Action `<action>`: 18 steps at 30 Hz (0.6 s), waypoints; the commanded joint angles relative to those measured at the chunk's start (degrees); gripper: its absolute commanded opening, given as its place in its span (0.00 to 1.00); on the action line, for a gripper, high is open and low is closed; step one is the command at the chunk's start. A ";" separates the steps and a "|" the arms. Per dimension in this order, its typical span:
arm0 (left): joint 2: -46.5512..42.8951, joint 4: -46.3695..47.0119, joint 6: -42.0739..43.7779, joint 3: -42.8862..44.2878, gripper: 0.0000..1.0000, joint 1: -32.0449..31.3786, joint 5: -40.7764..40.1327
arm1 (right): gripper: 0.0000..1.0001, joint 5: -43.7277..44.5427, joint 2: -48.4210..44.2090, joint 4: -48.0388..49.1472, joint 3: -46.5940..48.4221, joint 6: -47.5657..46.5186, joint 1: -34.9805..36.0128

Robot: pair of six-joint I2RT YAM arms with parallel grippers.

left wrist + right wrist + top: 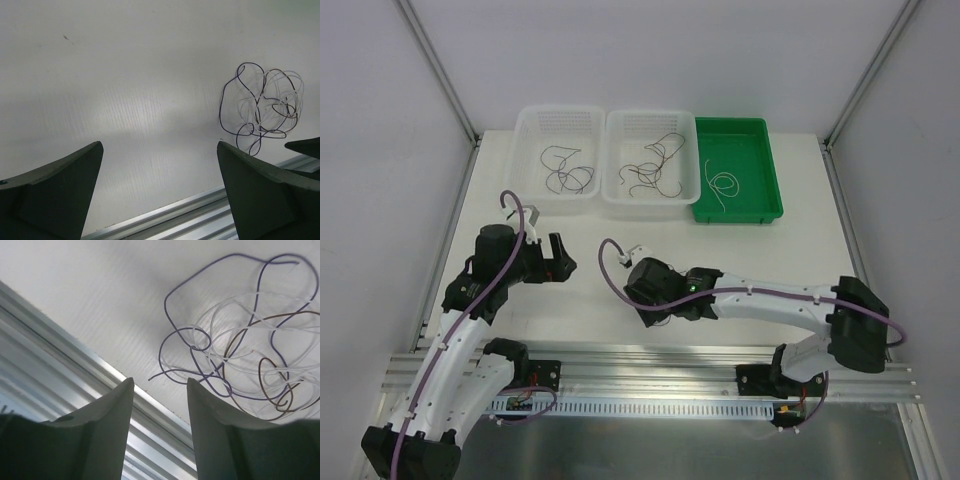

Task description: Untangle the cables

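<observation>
A tangled clump of thin cables (240, 355), purple, white and brown strands looped together, lies on the white table by its near edge. My right gripper (159, 386) hovers just short of the clump, jaws partly apart with nothing between them; a loose purple end lies just beyond the tips. The left wrist view shows the same clump of cables (260, 107) off to the right, well clear of my left gripper (159, 146), which stands wide open over bare table. From above, the right wrist (655, 288) covers the clump and the left gripper (560, 260) sits to its left.
At the back stand a left white basket (527, 185) holding dark strands (568, 172), a middle white basket (615, 190) holding several strands (655, 170), and a green tray (765, 175) with one white strand (722, 185). An aluminium rail (60, 335) runs along the near table edge.
</observation>
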 commanded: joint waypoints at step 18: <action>6.59 1.48 0.87 -0.62 0.99 -0.38 8.89 | 0.52 0.26 -6.75 2.71 -6.93 -10.85 -5.64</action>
